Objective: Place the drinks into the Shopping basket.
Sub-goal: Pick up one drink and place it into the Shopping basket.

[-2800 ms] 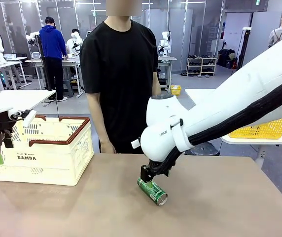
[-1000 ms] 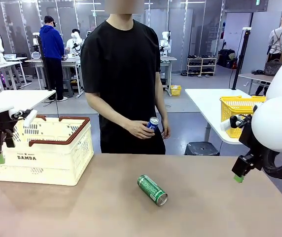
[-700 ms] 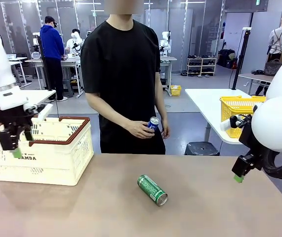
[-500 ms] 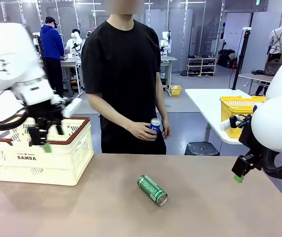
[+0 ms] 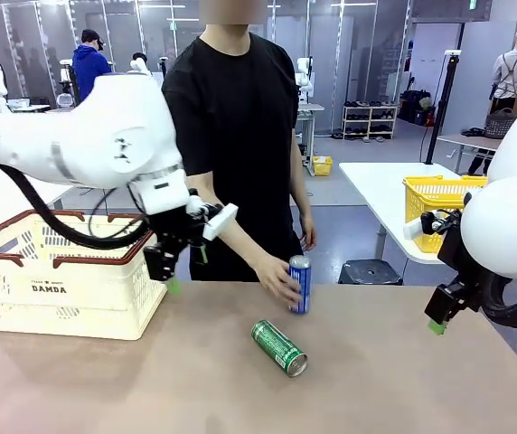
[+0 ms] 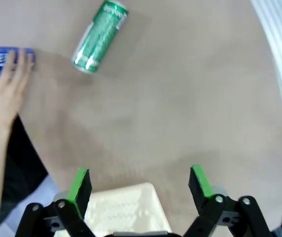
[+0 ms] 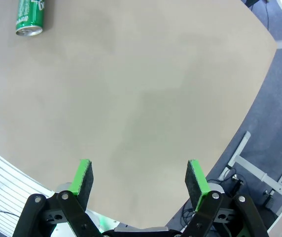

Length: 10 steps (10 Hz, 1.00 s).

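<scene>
A green can [image 5: 279, 347] lies on its side in the middle of the table; it also shows at the top of the left wrist view [image 6: 99, 36] and in the top left corner of the right wrist view [image 7: 30, 16]. The person's hand [image 5: 278, 276] sets a slim blue can [image 5: 300, 284] upright on the table just behind it [image 6: 3, 58]. The cream Shopping basket [image 5: 69, 298] stands at the table's left. My left gripper [image 5: 175, 268] hangs open above the basket's right end [image 6: 138, 183]. My right gripper [image 5: 437, 316] is open above the table's right edge [image 7: 138, 178].
A yellow mesh basket [image 5: 439, 206] sits on a white table behind the right arm. The person stands at the far side, centre. Bare tabletop [image 5: 385, 380] lies around the green can and toward the front.
My left arm has swung from the far left across the basket to its right end. The person has lowered the blue can from waist height onto the table. The right arm has moved up and away from the green can to the table's right edge.
</scene>
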### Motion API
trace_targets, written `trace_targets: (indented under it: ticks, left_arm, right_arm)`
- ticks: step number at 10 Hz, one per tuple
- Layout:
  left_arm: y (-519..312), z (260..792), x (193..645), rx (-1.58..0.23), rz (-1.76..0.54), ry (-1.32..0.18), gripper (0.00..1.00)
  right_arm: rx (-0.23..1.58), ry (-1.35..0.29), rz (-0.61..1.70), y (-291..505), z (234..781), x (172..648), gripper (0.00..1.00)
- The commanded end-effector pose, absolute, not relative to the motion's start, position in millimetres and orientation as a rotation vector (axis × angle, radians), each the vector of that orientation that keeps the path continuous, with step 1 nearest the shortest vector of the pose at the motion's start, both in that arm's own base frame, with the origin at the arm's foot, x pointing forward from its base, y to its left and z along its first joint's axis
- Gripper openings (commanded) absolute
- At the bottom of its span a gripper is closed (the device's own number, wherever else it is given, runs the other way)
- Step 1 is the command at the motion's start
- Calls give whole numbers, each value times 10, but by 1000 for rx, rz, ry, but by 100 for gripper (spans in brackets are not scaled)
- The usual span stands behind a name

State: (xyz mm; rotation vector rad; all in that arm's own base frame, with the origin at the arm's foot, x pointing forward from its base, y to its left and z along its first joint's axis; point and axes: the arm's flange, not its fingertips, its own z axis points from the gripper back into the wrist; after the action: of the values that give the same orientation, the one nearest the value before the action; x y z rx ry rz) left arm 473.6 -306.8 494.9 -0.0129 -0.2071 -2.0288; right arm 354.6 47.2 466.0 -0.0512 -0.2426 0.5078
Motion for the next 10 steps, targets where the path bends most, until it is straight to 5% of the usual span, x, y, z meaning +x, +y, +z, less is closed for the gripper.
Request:
trace_targets:
  ticks: [1, 5, 10]
  left_arm:
    - [-3346, 4908, 4886, -7, -2106, -223, 100]
    - [-3529, 4867, 4814, -8, -2153, -202, 100]
    - [-2348, 4935, 4600, 54, -2053, -225, 100]
  right_arm:
    - [-50, -241, 509, 474, 4669, 3531, 94]
    - [-50, -241, 509, 474, 4669, 3531, 94]
    - [-50, -241, 509, 474, 4669, 3531, 94]
